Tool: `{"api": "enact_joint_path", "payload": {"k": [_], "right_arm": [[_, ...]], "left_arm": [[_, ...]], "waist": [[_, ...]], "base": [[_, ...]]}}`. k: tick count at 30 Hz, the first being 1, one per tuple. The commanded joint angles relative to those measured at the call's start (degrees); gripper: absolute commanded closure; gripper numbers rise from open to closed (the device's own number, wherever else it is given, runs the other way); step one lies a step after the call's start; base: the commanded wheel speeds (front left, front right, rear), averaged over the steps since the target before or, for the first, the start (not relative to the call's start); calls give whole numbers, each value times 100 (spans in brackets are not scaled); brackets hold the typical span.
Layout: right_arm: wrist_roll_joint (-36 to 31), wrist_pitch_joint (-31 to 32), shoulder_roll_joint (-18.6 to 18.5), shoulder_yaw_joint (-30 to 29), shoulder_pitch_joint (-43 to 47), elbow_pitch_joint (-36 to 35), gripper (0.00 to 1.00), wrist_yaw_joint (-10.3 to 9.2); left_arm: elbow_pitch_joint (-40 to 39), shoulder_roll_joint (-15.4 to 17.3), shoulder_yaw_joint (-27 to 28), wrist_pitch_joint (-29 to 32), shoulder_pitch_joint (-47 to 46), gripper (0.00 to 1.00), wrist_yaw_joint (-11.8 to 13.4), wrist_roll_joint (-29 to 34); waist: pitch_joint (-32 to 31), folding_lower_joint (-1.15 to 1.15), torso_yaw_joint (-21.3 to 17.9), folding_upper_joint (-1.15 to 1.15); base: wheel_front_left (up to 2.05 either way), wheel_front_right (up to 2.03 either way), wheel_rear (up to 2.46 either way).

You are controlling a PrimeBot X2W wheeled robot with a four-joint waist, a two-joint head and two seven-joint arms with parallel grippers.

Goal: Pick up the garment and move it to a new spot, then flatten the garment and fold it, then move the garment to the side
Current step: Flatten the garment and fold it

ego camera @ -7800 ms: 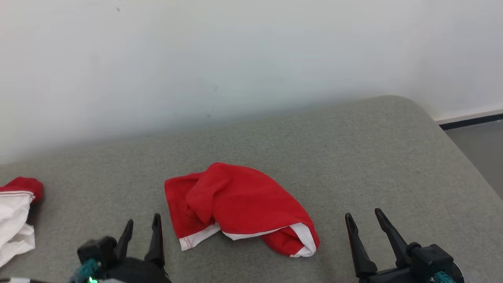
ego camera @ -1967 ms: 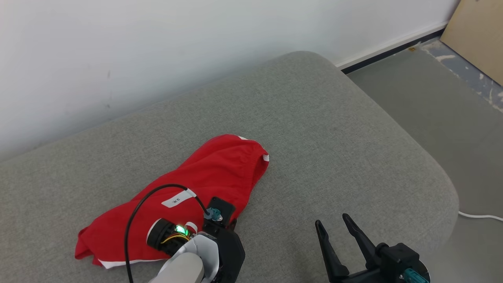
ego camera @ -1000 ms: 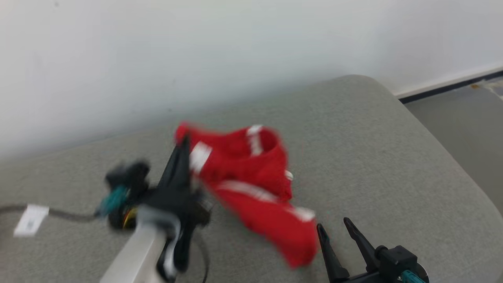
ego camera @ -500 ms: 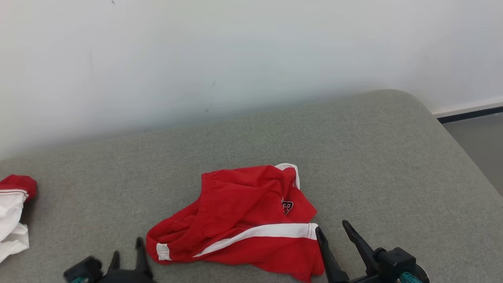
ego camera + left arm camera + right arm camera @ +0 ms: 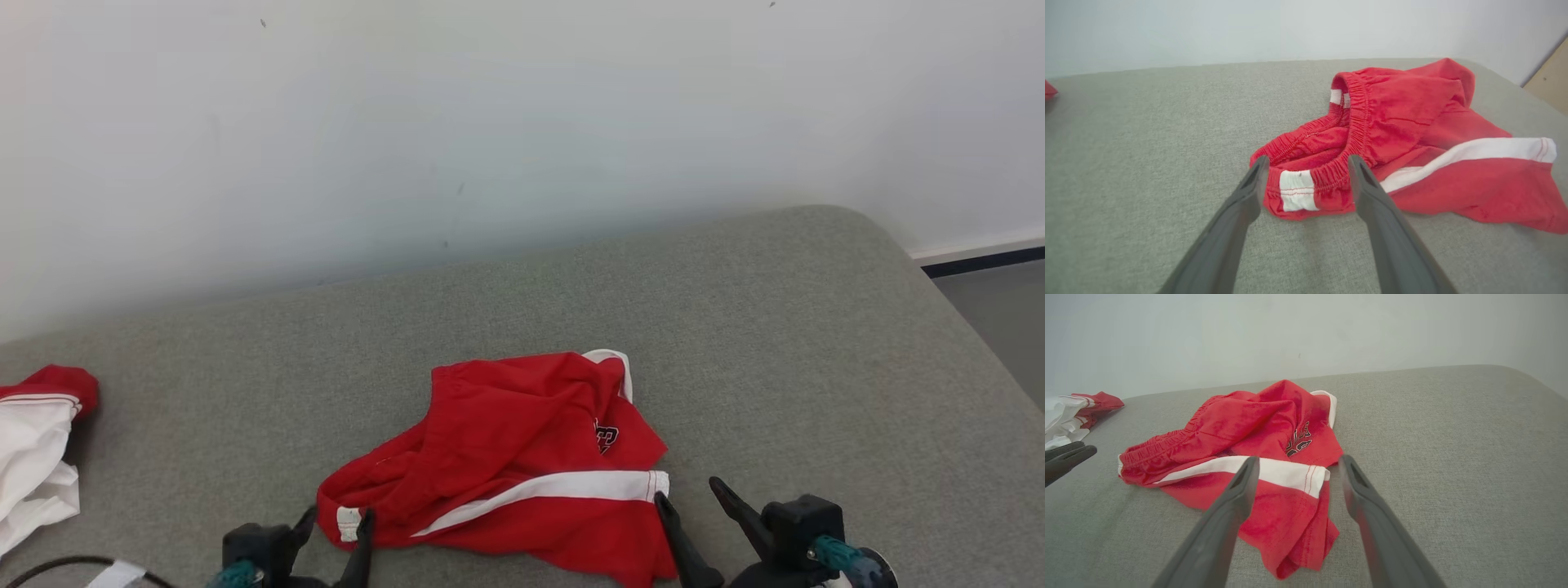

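Head view: red shorts (image 5: 506,457) lie crumpled at the lower centre of the grey bench (image 5: 775,327), one white stripe showing. At the bottom edge the left hand (image 5: 338,517) has its fingers spread either side of the waistband's corner, gripping nothing. The right hand (image 5: 687,492), lower right, is also spread wide and empty just beside the hem. A white-and-red garment (image 5: 33,457) lies at the far left.
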Motion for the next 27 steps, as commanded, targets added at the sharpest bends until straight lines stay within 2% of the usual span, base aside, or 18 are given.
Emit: {"api": "enact_joint_path", "payload": {"k": [1, 7, 11, 18, 21, 22, 23, 24, 25, 27], "right_arm": [[-21, 160, -35, 56, -69, -43, 0, 20], [43, 683, -142, 209, -297, -179, 0, 21], [62, 748, -136, 200, -439, -203, 0, 21], [28, 744, -75, 230, -491, -186, 0, 21], [26, 729, -59, 252, -518, -172, 0, 21], [24, 724, -51, 256, -523, -170, 0, 21], [22, 718, -46, 260, -529, -169, 0, 21], [22, 718, -46, 260, -529, -169, 0, 21], [21, 711, -42, 259, -533, -171, 0, 21], [27, 709, -40, 263, -537, -167, 0, 21]], "left_arm": [[-29, 116, -123, 145, -174, 0, -27, 183], [49, 557, -704, 904, -599, 0, -252, 737], [84, 778, -791, 1120, -767, 0, -452, 803], [264, 858, -938, 1369, -1029, 0, -701, 812], [413, 864, -980, 1428, -1134, 0, -719, 848], [457, 854, -974, 1425, -1145, 11, -697, 842], [491, 837, -984, 1413, -1154, 38, -684, 853], [491, 837, -984, 1413, -1154, 38, -684, 853], [524, 821, -1002, 1405, -1172, 49, -683, 863], [590, 816, -1044, 1395, -1232, 58, -749, 891]], "waist": [[23, 1, -19, 0], [152, 1, -131, 0], [249, 1, -181, 0], [366, 1, -143, 0], [402, 1, -138, 0], [411, 1, -135, 0], [418, 1, -132, 0], [418, 1, -132, 0], [425, 1, -128, 0], [441, 1, -123, 0]], "base": [[0, 0, 0], [0, 0, 0], [0, 0, 0], [0, 0, 0], [0, 0, 0], [0, 0, 0], [0, 0, 0], [0, 0, 0], [0, 0, 0], [0, 0, 0]]}}
